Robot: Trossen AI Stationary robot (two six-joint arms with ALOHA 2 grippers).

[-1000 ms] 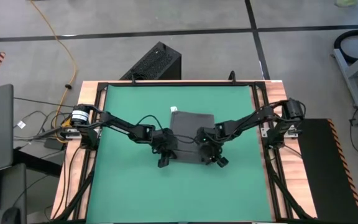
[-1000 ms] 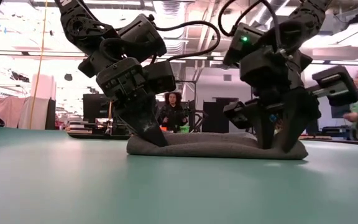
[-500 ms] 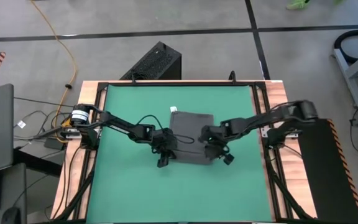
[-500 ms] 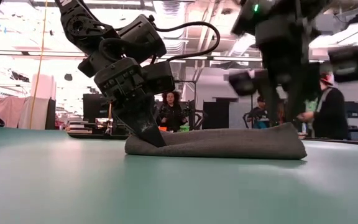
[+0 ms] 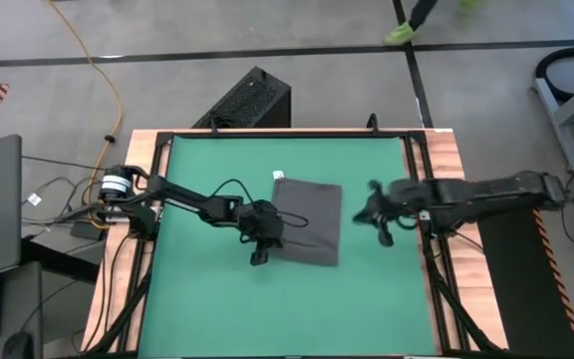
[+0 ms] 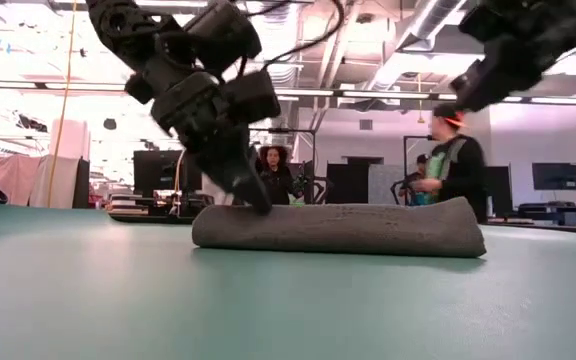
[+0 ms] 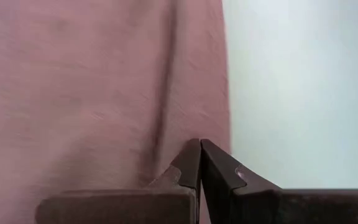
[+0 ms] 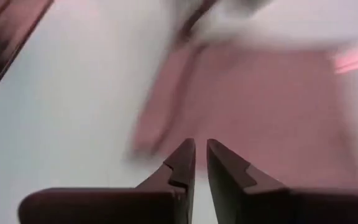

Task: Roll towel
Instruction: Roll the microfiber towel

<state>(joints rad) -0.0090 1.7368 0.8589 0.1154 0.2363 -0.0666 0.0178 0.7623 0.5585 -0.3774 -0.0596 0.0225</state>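
The towel point(image 5: 307, 223), dark grey with a white tag point(image 5: 278, 176) at its far edge, lies on the green mat point(image 5: 197, 289). In the low view the towel point(image 6: 348, 228) shows a thick, rounded near edge. My left gripper point(image 5: 267, 244) is shut, its tips point(image 7: 199, 143) at the towel's top near the near left corner. My right gripper point(image 5: 369, 212) hangs in the air right of the towel, clear of it. Its fingers point(image 8: 188, 158) are almost together, with a slim gap between them. My left gripper point(image 6: 261, 205) slants down from the table's left, its shut tips at the towel's upper surface point(image 7: 166, 124) close to the near edge. I cannot tell whether the tips touch the cloth. Nothing shows between the fingers.
A black frame rail point(image 5: 422, 160) runs along the mat's sides. A black box point(image 5: 252, 98) stands on the floor beyond the far edge. People point(image 6: 450, 160) move in the room behind the table. Bare mat lies near and left of the towel.
My right gripper has left the towel's right end, risen and drawn back toward the table's right edge. My left gripper has risen a little at the left end. The towel's ends, dented under the fingers before, now stand full and rounded.
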